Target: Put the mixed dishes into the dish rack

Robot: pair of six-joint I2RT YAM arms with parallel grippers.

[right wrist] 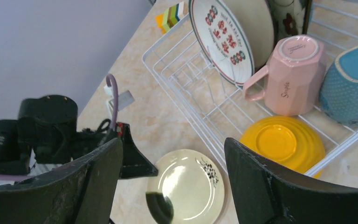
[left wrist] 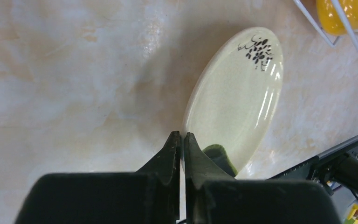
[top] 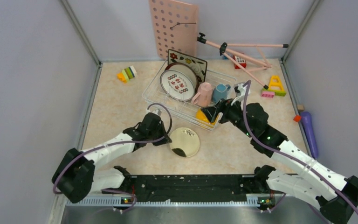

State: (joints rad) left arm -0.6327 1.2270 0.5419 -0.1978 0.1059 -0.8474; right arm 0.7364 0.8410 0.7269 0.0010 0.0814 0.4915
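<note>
A cream plate (top: pixel 185 141) with a black blotch is held tilted just off the table in front of the dish rack (top: pixel 153 93). My left gripper (left wrist: pixel 182 136) is shut on the plate's (left wrist: pixel 235 98) near-left rim, and a pale strip of rim shows between the fingers. In the rack (right wrist: pixel 177 65) stand a white dotted plate (right wrist: pixel 223 39), a square flowered plate (top: pixel 189 59), a pink cup (right wrist: pixel 291 77) and a blue cup (right wrist: pixel 352 84). An orange-yellow bowl (right wrist: pixel 282 142) rests upside down at the rack's near corner. My right gripper (right wrist: pixel 172 144) hangs open above that corner, holding nothing.
A pink pegboard (top: pixel 172 25) stands at the back wall, and a pink tripod (top: pixel 242 52) lies on its side at the back right. Toy blocks lie at the back left (top: pixel 127 73) and back right (top: pixel 275 87). A purple object (top: pixel 309 130) lies by the right wall.
</note>
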